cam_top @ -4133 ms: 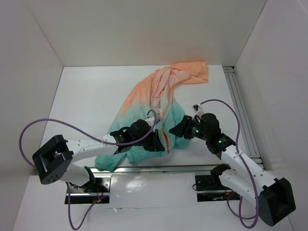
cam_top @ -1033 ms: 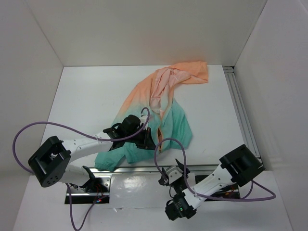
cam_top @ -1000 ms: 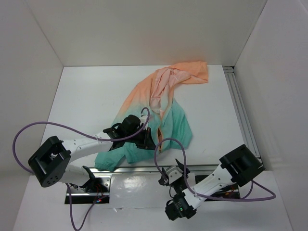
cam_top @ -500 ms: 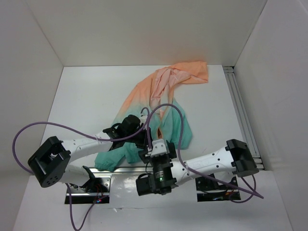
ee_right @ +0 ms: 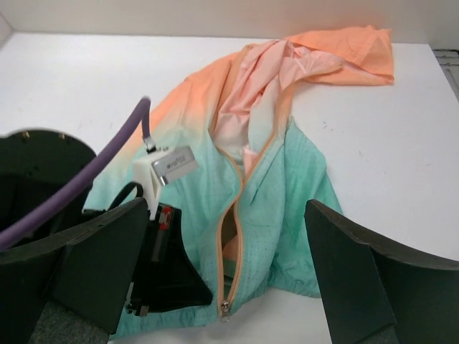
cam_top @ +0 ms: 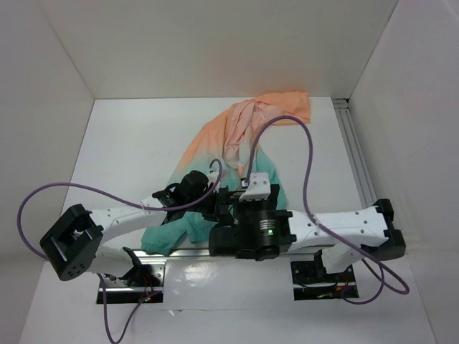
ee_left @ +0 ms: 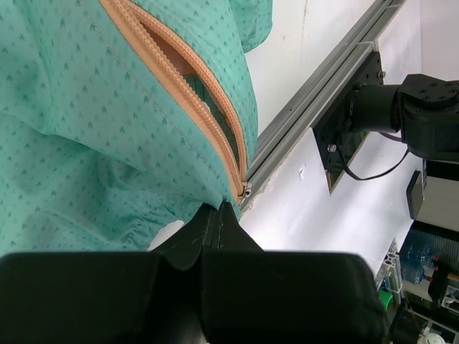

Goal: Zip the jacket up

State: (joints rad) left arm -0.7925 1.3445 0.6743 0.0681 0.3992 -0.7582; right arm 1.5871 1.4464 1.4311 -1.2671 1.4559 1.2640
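The jacket [cam_top: 215, 140] lies on the white table, peach-orange at the far end and teal near me. Its orange zipper [ee_right: 237, 215] stands open, with the slider [ee_right: 225, 308] at the bottom hem. My left gripper [cam_top: 214, 208] is shut on the teal hem just left of the slider [ee_left: 244, 190]; its fingertips [ee_left: 219, 209] pinch the fabric. It shows as a black wedge in the right wrist view [ee_right: 176, 276]. My right gripper [ee_right: 224, 208] is wide open and empty, raised above the hem with the zipper between its fingers [ee_right: 351, 265]. In the top view the right wrist [cam_top: 254, 229] hides the hem.
An aluminium rail [ee_left: 315, 93] runs along the table's near edge and another [cam_top: 355, 158] along the right side. The right arm's purple cable [cam_top: 310, 154] arcs over the jacket. The left arm's cable [cam_top: 43, 193] loops at the left. White walls surround the table.
My right arm has let go at the zipper, swung back round the near edge, and now hangs open over the jacket's hem. My left gripper has kept its hold on the hem.
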